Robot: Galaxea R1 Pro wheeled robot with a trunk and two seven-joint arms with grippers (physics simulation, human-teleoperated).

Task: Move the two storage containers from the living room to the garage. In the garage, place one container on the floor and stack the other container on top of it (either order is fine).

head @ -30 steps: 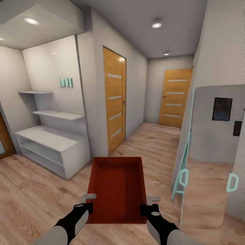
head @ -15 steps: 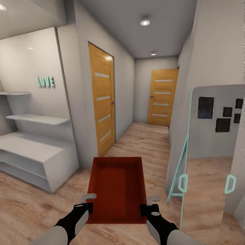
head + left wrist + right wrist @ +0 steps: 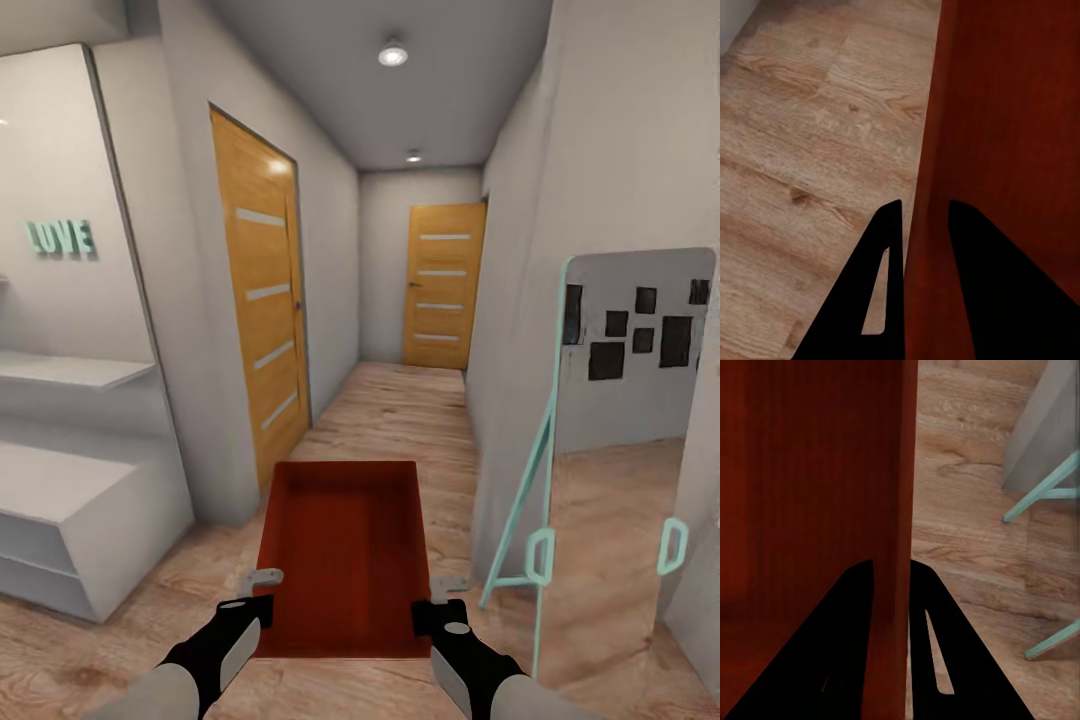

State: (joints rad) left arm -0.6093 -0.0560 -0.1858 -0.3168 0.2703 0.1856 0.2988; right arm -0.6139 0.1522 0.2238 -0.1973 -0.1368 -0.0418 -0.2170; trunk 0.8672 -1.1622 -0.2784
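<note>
I carry one red-orange storage container (image 3: pixel 345 555) in front of me, open top up, above the light wood-plank floor. My left gripper (image 3: pixel 258 592) is shut on its left wall (image 3: pixel 926 225), one finger inside and one outside. My right gripper (image 3: pixel 438 598) is shut on its right wall (image 3: pixel 894 570) the same way. The other container is out of view. I am in a hallway with white walls, not the garage.
A wooden door (image 3: pixel 262 320) is on the left wall and another wooden door (image 3: pixel 442 287) closes the corridor's far end. A teal-framed standing mirror (image 3: pixel 610 450) leans at the right. White shelving (image 3: pixel 70 480) with "LOVE" letters (image 3: pixel 60 238) stands at the left.
The whole view has shifted: shelving slid left and the corridor came toward the centre, so the camera has turned right and advanced. The container and both grippers keep the same place in view.
</note>
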